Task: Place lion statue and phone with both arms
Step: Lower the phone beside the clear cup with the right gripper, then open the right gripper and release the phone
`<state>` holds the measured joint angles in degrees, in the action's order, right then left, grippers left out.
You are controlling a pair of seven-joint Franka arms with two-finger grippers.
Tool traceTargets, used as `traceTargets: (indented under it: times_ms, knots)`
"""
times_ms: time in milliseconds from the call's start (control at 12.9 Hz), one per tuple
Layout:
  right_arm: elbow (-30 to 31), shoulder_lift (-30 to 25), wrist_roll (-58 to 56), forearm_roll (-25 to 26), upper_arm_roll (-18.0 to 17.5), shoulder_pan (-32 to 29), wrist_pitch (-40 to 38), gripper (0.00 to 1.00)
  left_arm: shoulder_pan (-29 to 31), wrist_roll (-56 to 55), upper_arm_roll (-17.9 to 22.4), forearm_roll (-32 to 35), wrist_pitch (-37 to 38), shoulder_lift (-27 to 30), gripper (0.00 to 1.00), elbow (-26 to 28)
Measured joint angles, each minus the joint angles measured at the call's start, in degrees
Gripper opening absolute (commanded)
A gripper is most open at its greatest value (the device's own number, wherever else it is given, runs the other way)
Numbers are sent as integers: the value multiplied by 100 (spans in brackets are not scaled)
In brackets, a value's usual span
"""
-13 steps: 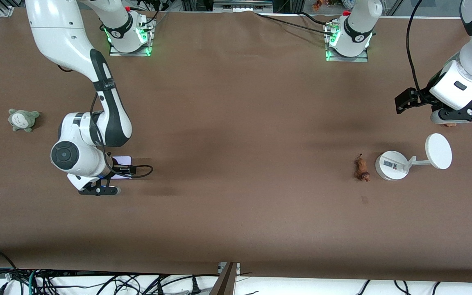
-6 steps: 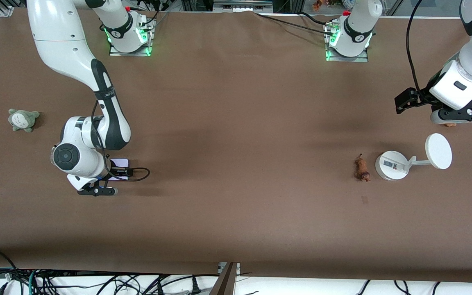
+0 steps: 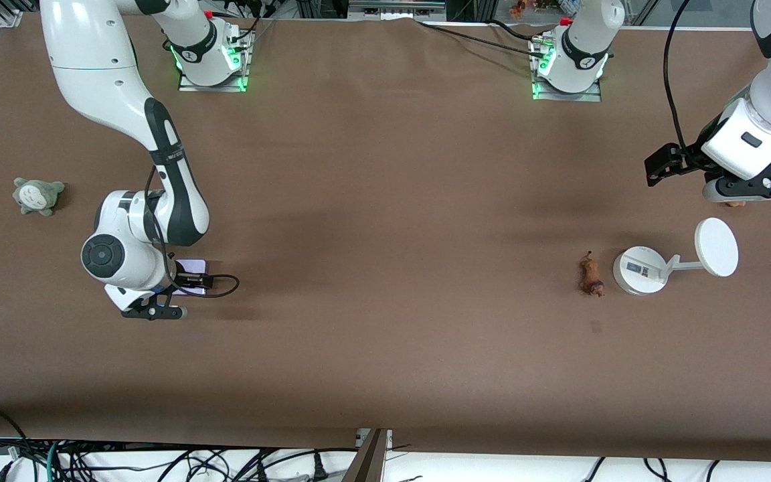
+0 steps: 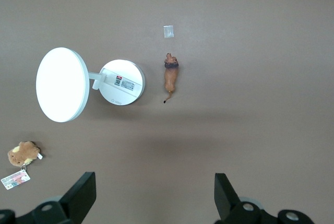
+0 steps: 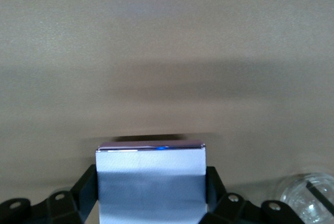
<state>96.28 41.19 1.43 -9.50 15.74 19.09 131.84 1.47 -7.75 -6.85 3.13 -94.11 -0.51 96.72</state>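
Gripping the phone [image 5: 150, 182] between its fingers, your right gripper [image 3: 158, 294] hangs over the table [image 3: 385, 201] toward the right arm's end. Your left gripper [image 4: 154, 195] waits wide open and empty, while the lion statue [image 3: 590, 275] lies just beside the white stand [image 3: 640, 270].

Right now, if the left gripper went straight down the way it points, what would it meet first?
Probably bare table: the left gripper hangs open over it. The lion statue, the white stand and the brown plush look off that line, though depth is unclear.
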Motion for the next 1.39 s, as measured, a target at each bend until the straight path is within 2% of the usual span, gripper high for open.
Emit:
traceTargets:
  times_ms: [155,232,386,464,618,696,1005,1159,1391]
  knots:
    - [4,56,-12,0,0,-8,64,2,-2,0,-1,0,0,0,100,0]
    - [5,87,-12,0,0,-9,92,14,-6,0,-5,0,0,0,100,0]
    - [4,119,-18,0,-1,-9,115,51,-22,0,-10,0,0,0,100,0]
    - [4,119,-22,0,-1,-10,116,61,-25,0,-11,0,0,0,100,0]
    - [3,119,-106,0,0,-25,137,97,-25,0,-11,0,0,0,100,0]
    - [3,120,-163,0,0,-55,153,100,-25,0,-11,0,0,0,100,0]
    - [-128,30,-238,-1,-15,-66,58,100,-25,0,-11,0,11,0,100,-12]
    - [-290,-268,-242,-1,-22,-45,-425,100,-23,0,-10,0,69,0,100,-35]
    - [-695,-1047,-262,-1,-23,-31,-1633,100,-26,0,-12,0,81,0,100,-46]
